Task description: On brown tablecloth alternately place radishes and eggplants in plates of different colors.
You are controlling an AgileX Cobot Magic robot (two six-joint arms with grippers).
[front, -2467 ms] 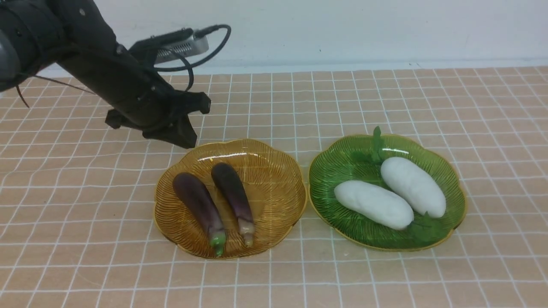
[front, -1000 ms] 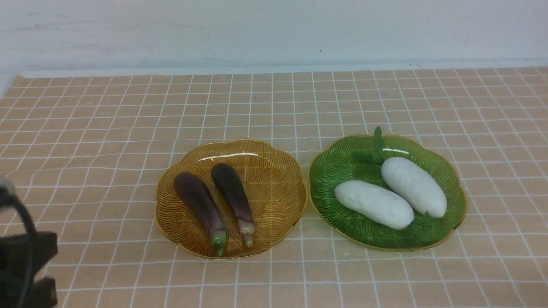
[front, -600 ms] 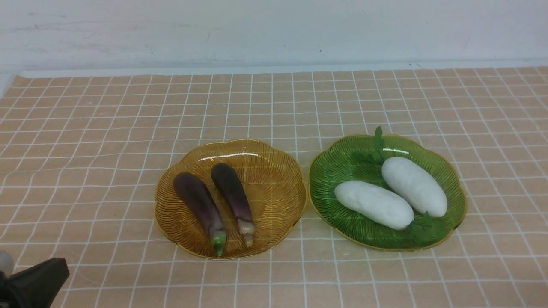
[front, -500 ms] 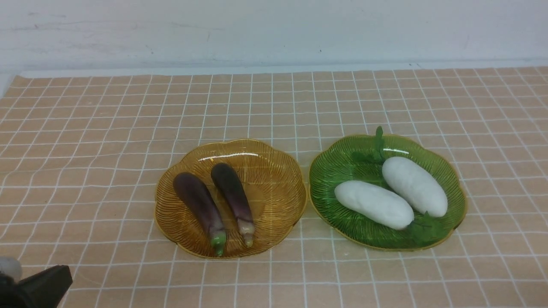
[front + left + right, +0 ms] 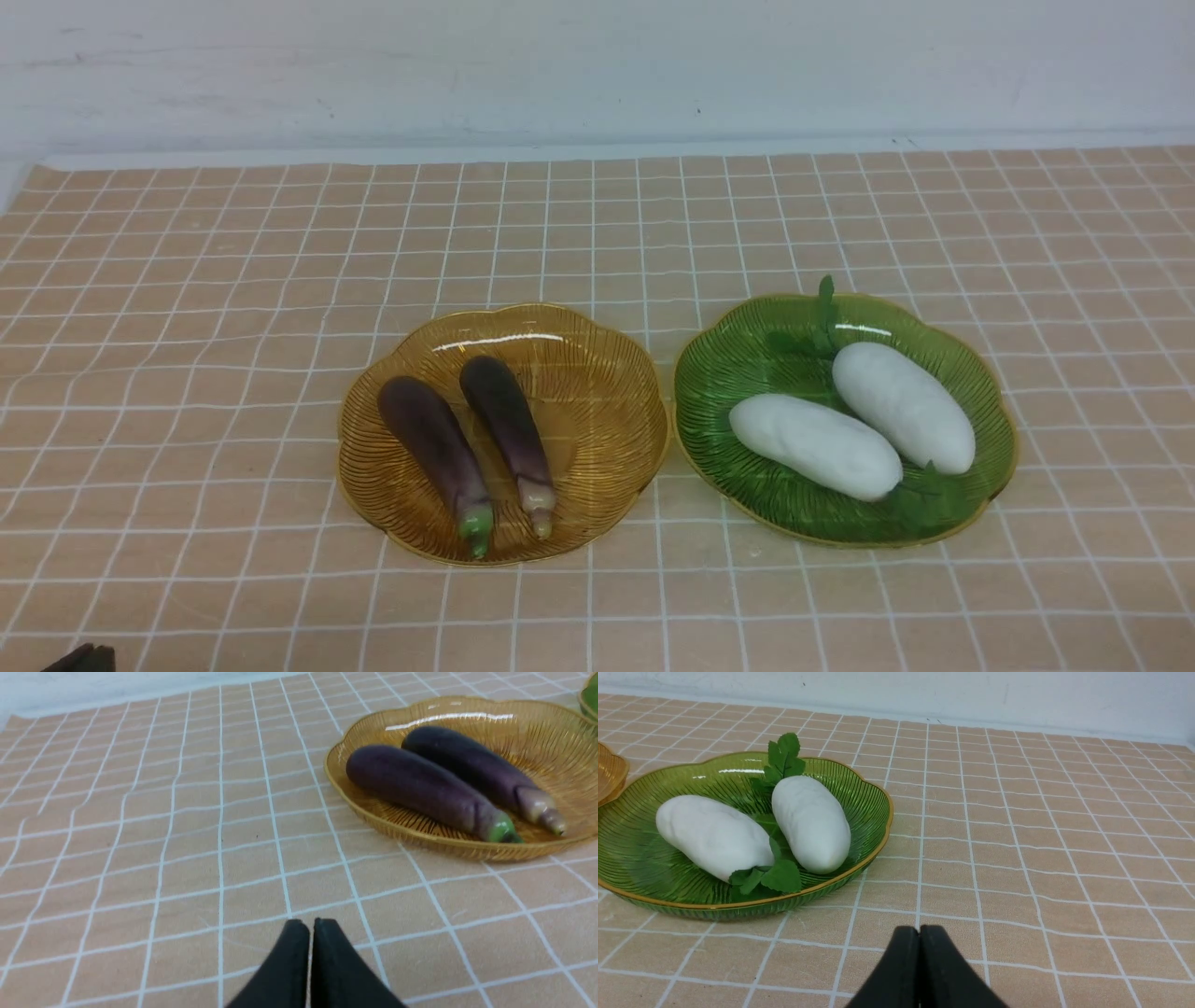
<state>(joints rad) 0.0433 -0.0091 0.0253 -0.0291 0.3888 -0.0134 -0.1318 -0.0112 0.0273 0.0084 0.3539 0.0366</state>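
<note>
On the brown tablecloth [image 5: 233,280] stand two plates side by side. The amber plate [image 5: 607,411] holds two purple eggplants, one with a green cap [image 5: 434,448] and one with a beige end [image 5: 509,425]. In the green plate [image 5: 738,373] lie two white radishes, one nearer [image 5: 814,445] and one behind it [image 5: 901,406]. My left gripper [image 5: 310,926] is shut and empty, low over the cloth near the front left, well short of the amber plate [image 5: 551,751]. My right gripper [image 5: 920,933] is shut and empty too, in front of and to the right of the green plate [image 5: 873,798].
A pale wall [image 5: 597,65] runs along the cloth's far edge. A dark sliver of the left arm [image 5: 79,658] shows at the front view's bottom left corner. Bare cloth lies left of the amber plate and right of the green one.
My left arm has drawn back from above the amber plate to the front left, sinking nearly out of the front view. Plates, eggplants and radishes have stayed put.
</note>
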